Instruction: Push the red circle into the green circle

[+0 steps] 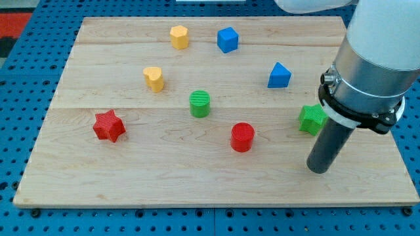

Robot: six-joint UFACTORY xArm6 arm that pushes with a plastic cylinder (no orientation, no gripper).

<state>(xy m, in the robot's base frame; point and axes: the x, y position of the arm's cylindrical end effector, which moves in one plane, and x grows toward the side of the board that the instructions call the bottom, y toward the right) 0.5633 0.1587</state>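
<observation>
The red circle [242,137] stands on the wooden board, below and to the right of the green circle [200,103]. A gap of about one block width lies between them. My tip [319,169] rests on the board at the view's right, well to the right of the red circle and slightly lower. The rod rises from the tip to the arm's wide metal body at the upper right.
A green star [312,118] sits just left of the rod, partly hidden by the arm. A blue triangle [279,75], a blue cube [228,39], a yellow hexagon [179,37], a yellow heart [154,78] and a red star [109,126] lie elsewhere on the board [98,177].
</observation>
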